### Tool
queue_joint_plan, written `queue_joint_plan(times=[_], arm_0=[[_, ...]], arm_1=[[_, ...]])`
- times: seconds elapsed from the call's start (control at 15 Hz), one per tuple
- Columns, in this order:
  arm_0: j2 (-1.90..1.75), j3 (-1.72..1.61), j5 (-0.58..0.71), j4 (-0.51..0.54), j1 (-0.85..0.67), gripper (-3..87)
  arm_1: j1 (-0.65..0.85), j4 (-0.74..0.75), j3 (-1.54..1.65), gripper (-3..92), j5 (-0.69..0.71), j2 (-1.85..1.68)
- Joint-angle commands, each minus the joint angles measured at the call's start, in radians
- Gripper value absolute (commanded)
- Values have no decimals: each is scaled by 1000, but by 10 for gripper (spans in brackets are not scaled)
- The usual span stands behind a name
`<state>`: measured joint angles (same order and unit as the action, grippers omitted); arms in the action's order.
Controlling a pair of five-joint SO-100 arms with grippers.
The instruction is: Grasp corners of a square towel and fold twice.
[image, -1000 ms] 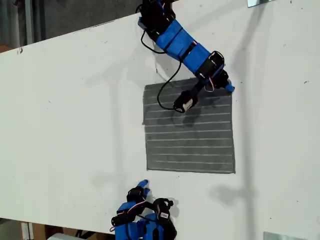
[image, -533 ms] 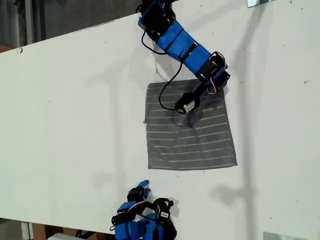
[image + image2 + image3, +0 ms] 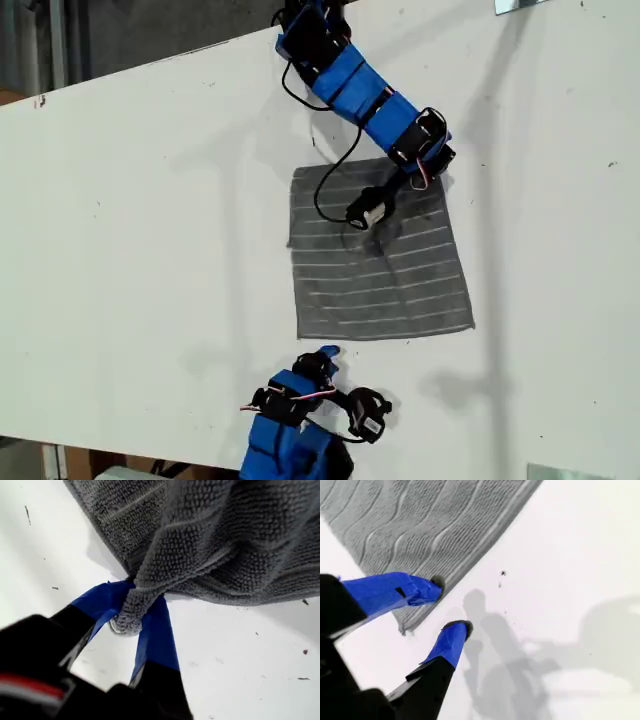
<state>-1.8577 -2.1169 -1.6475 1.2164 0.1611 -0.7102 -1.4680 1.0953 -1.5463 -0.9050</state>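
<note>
grey towel (image 3: pixel 210 535) corner pinched btwn first gripper (image 3: pixel 134 617) fingers (image 3: pixel 157 630)

The towel (image 3: pixel 210 545) is soft cloth with a rough, nubbly looped weave and thin, smoother pale stripes. The table (image 3: pixel 150 200) is a smooth, matt white surface with small dark specks. My first gripper (image 3: pixel 131 616) and second gripper (image 3: pixel 454 605) have matt blue fingers on black plastic bodies.
</note>
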Motion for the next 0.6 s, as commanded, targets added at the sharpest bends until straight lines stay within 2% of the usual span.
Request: queue_joint_plan(times=[0.0,0.07,0.13,0.4,0.53], arm_0=[[301,422,-143,209,206,163],[411,588,-169,279,270,172],[482,693,-160,278,316,178],[681,968,-8,117,423,196],[732,1029,14,87,445,225]], arm_1=[[11,-11,2,-1,-6,-6],[11,-3,9,-1,-6,-6],[11,-2,12,-1,-6,-3],[14,12,43,-1,-8,-2],[9,14,48,-1,-11,-2]])
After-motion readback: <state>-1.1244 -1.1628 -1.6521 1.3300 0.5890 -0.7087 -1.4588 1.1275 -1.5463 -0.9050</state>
